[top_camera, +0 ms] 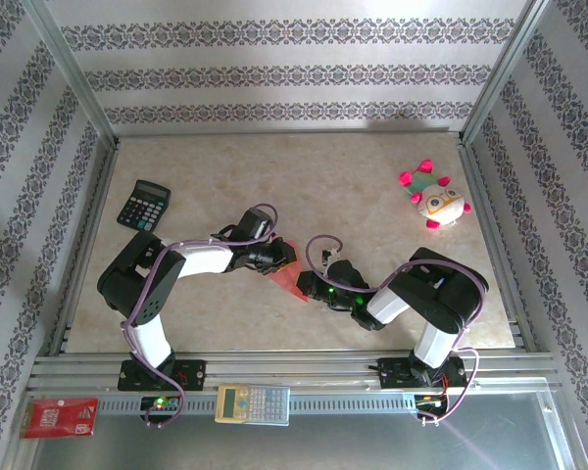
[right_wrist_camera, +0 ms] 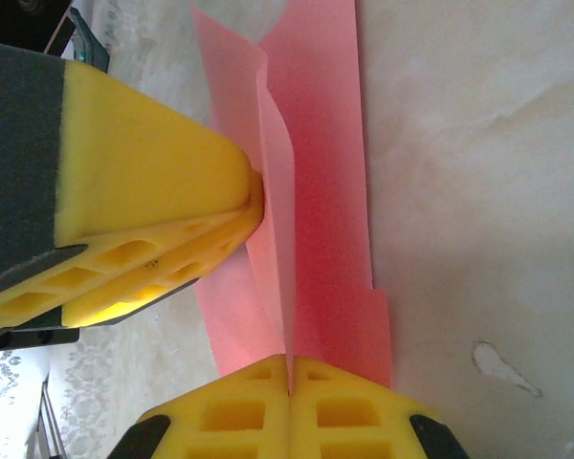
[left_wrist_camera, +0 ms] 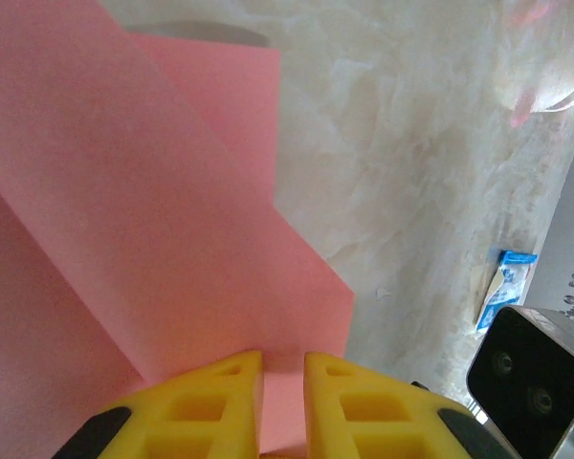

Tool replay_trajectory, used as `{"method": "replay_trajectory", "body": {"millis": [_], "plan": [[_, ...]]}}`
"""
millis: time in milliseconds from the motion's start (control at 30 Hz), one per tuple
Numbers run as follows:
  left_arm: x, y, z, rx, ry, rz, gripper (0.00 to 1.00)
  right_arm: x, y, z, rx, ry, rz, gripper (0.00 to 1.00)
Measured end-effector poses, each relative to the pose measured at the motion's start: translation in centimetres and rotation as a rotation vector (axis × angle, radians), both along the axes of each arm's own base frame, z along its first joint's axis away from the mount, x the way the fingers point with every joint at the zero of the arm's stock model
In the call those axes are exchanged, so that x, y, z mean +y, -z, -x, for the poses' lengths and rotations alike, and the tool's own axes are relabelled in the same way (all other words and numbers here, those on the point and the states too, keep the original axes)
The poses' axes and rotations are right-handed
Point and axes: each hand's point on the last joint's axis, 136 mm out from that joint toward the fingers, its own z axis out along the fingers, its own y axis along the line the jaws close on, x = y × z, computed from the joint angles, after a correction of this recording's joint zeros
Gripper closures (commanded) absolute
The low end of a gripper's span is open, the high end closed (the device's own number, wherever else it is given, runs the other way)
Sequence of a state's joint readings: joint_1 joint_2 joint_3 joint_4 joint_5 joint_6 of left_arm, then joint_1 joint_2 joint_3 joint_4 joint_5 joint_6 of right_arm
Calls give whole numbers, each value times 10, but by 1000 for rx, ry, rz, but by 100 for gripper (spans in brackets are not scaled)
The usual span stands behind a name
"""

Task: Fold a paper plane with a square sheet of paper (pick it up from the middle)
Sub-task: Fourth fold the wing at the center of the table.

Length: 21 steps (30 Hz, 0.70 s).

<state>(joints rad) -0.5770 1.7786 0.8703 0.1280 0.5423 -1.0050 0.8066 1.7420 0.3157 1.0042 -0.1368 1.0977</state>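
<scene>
The square sheet of paper [top_camera: 289,277], salmon pink, is folded into a narrow layered paper plane shape at the table's middle, between my two grippers. In the left wrist view the paper [left_wrist_camera: 172,220] spreads upward from my left gripper [left_wrist_camera: 283,368], a flap running between its yellow fingers. The right wrist view shows the paper [right_wrist_camera: 325,191] with a centre crease pinched in my shut right gripper [right_wrist_camera: 290,368]. There the left gripper's fingers [right_wrist_camera: 153,163] touch a side flap from the left. From above, the left gripper [top_camera: 277,259] and right gripper [top_camera: 314,286] meet at the paper.
A black calculator [top_camera: 142,205] lies at the far left. A pink-and-white plush toy [top_camera: 434,201] sits at the far right. On the front rail rest a beige calculator [top_camera: 253,402] and a red card [top_camera: 61,416]. Metal frame posts and patterned walls enclose the table.
</scene>
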Motion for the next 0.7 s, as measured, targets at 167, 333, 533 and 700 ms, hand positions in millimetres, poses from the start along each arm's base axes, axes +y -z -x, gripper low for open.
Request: {"method": "replay_trajectory", "body": {"millis": [167,333,533,700], "plan": [[0,2,0,1,2,-3,80,0,0,0,0,0,0,100],[0,8,-1,7,3,-6,80,0,0,0,0,-2,-1,100],[0,9,-1,8,4,-7,81,0,0,0,3,-5,-4,100],[1,9,-1,7,3,-8,80,0,0,0,4,-4,-4,100]]}}
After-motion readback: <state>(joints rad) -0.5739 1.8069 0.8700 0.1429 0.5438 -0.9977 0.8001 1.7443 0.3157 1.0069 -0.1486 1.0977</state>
